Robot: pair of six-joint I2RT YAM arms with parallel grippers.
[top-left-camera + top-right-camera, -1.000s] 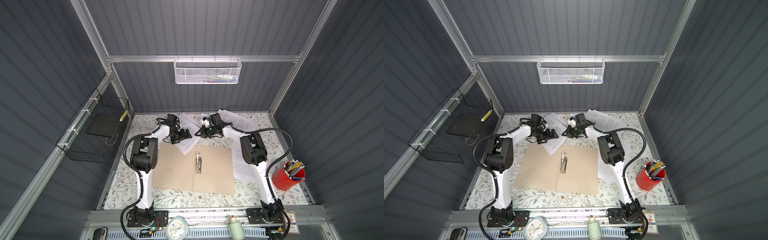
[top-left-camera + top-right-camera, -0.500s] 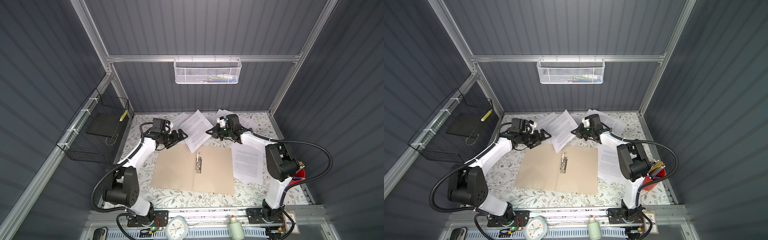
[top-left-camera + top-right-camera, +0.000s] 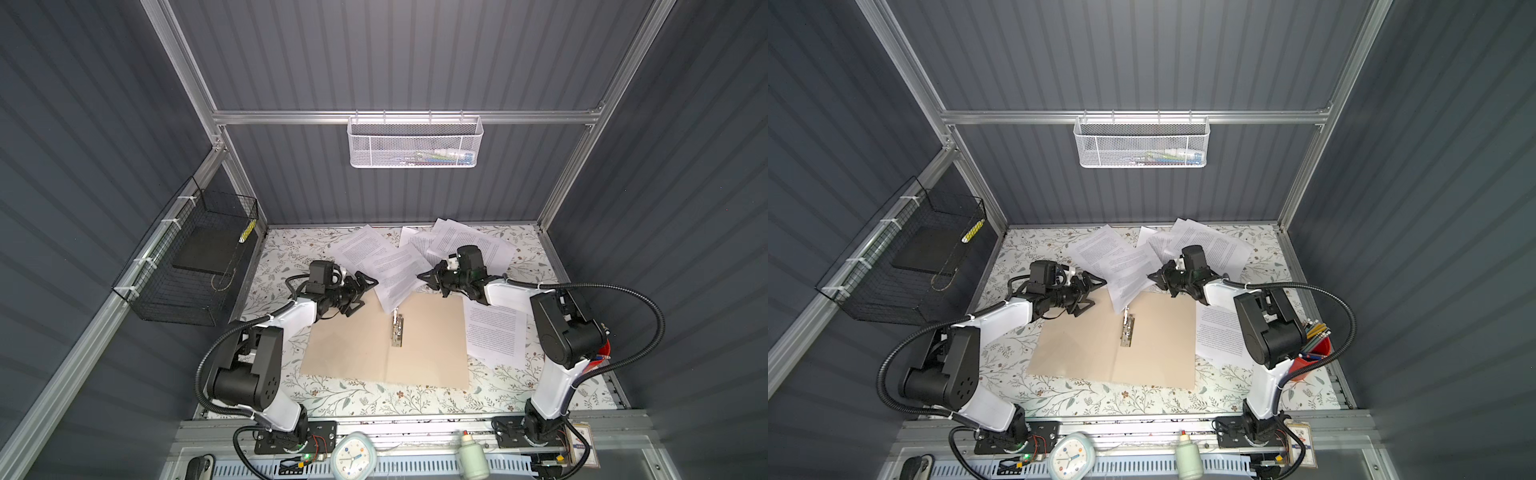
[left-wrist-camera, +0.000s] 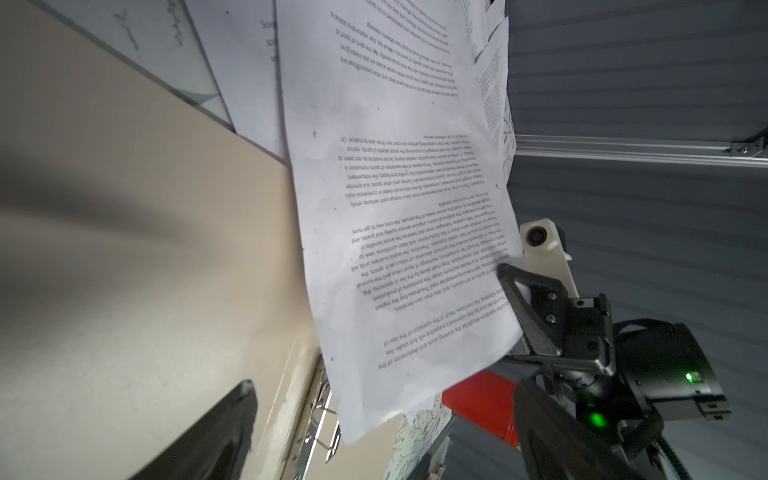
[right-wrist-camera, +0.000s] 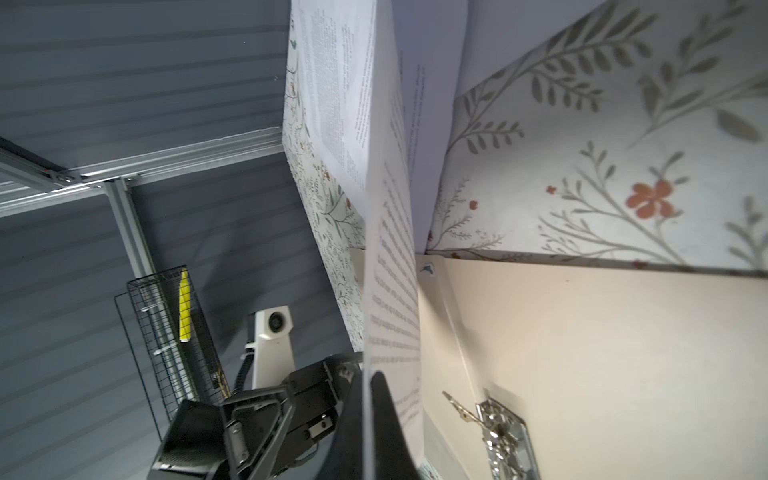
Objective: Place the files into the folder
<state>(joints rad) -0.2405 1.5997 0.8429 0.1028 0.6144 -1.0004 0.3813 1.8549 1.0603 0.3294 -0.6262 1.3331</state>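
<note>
Tabletop (image 3: 374,399) is floral; folder (image 3: 353,349) lies open and flat at near-centre, spine running far-to-near, fastener clip (image 3: 397,330) on the spine's far half; no sheet is in it yet, as far as shows; files (image 3: 469,245) lie loose in a fan along the far edge; one more sheet (image 3: 494,336) lies flat against the folder's right edge, under the right arm; held sheet (image 3: 395,274) hangs lifted between the two arms, long axis roughly far-to-near, its near corner over the folder's far edge just beyond the clip; right fingers (image 3: 426,274) are clamped together on its right edge; left fingers (image 3: 368,281) are spread apart, holding nothing, just left of its left edge and pointing right at it; judgement: that free left edge lies straight ahead of the left fingers, so the left arm is nearer to take it; the sheet's way from there is nearward, down onto the folder.
</note>
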